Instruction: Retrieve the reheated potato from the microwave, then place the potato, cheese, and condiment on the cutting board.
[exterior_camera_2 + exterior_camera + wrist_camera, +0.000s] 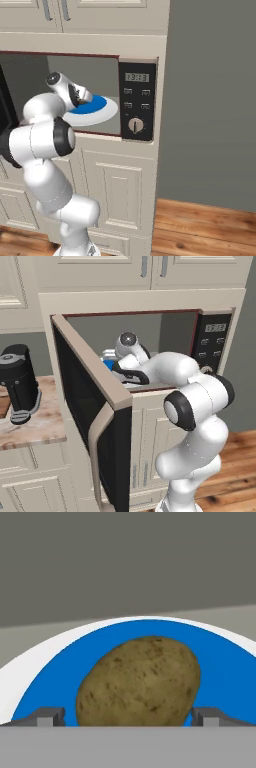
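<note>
Potato sat on a blue plate with a white rim inside the microwave — the plate lay on the oven floor near its middle. The gripper had its jaws spread wide, one fingertip on each side of the potato, not clamped on it. The microwave door hung open — a black coffee machine stood on the counter's right end.

We find ourselves in a rendered home kitchen, cream panelled cabinets, a beige-framed built-in microwave with black control panel, a marbled stone counter, a black coffee machine, a wood-plank floor
</note>
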